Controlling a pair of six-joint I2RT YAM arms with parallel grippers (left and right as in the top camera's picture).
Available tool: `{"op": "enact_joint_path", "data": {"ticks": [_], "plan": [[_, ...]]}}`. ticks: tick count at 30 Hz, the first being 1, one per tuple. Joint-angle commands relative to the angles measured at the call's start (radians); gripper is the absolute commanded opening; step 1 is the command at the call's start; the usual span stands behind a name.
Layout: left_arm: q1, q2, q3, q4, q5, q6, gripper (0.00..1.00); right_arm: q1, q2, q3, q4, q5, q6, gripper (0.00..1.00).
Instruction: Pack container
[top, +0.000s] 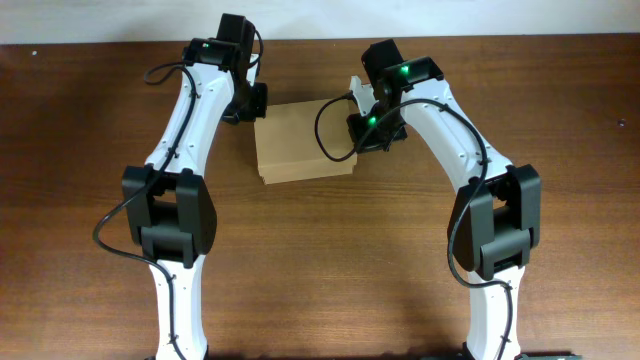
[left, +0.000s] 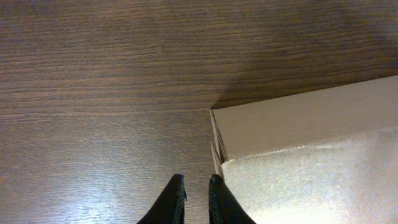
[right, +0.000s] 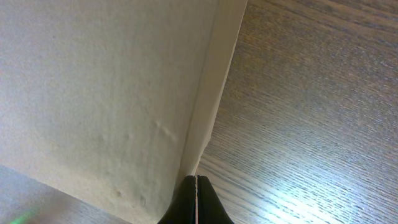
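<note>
Bright, even overhead light; wrist views show white glare on the worktop (left: 93, 180), soft shadow behind the container (left: 298, 124), slightly blurred foregrounds.

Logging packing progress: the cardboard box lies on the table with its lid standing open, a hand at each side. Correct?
No. The cardboard box has its lid closed flat, as the overhead view shows. The left hand and right hand are at its sides.

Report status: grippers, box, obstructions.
Left gripper ajar, empty, at corner of small tan cardboard box. Right gripper shut, tips against box edge. Box closed. Nothing in the way.
</note>
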Motion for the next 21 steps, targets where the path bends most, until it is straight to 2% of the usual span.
{"op": "enact_joint_path", "data": {"ticks": [1, 6, 12, 16, 21], "plan": [[0.008, 0.024, 0.024, -0.017, 0.019, 0.018, 0.14, -0.032, 0.011, 0.017, 0.006, -0.009, -0.008, 0.04], [0.040, 0.024, 0.156, -0.097, 0.034, 0.018, 0.13, -0.121, 0.004, 0.120, -0.038, 0.014, -0.019, 0.04], [0.106, -0.008, 0.407, -0.195, 0.033, 0.031, 0.13, -0.205, 0.000, 0.373, -0.194, 0.147, -0.101, 0.04], [0.134, -0.094, 0.420, -0.214, 0.025, 0.059, 0.13, -0.238, -0.019, 0.525, -0.274, 0.182, -0.093, 0.04], [0.154, -0.220, 0.420, -0.222, -0.041, 0.078, 0.15, -0.261, -0.140, 0.570, -0.286, 0.183, -0.092, 0.04]]}}
